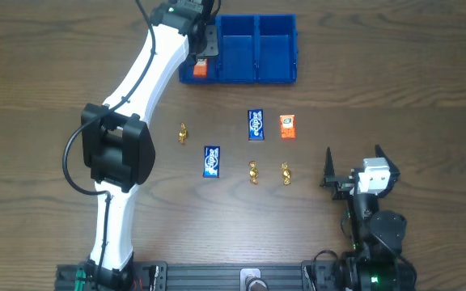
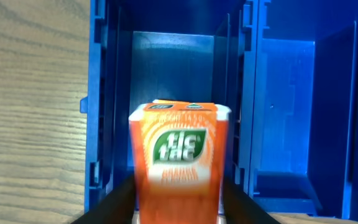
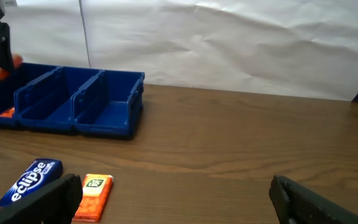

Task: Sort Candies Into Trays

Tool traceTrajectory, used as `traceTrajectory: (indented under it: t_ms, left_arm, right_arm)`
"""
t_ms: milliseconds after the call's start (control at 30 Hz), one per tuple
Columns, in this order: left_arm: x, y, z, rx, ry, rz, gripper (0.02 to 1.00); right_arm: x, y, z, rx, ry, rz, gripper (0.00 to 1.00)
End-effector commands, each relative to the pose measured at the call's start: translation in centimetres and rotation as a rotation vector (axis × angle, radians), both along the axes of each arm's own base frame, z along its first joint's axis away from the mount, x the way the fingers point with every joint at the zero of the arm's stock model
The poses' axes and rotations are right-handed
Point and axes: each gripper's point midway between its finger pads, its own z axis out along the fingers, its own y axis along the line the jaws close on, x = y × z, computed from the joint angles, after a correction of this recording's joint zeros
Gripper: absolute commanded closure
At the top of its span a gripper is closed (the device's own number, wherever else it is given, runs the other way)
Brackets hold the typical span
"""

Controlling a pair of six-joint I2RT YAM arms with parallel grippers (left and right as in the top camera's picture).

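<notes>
My left gripper is shut on an orange mint box, held upright over the left compartment of the blue tray. In the top view that orange box shows at the tray's left front corner. On the table lie two blue gum packs, another orange mint box and three gold-wrapped candies. My right gripper stands open near the front right, empty, a short way right of the candies.
The right wrist view shows the blue tray far off, a blue gum pack and an orange mint box close by, and a white wall behind. Bare wooden table lies to the right and far left.
</notes>
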Motion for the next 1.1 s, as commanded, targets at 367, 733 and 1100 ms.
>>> traceTrajectory:
  t_ms: [367,733,1100]
  left_arm:
    - [-9.2,-15.1,5.6,-0.083,-0.070,-0.039,0.058]
    - [-16.5,-23.0,-7.9,-0.042,0.166,-0.056,0.130]
    - [-16.6,-22.7,-11.6,-0.066,0.264,-0.026,0.266]
  right_arm:
    - [0.0,0.1,-0.1,-0.013,0.000,0.005,0.003]
    - [0.0,0.1,-0.1,-0.013,0.000,0.005,0.003]
    - [0.0,0.1,-0.1,-0.013,0.000,0.005,0.003]
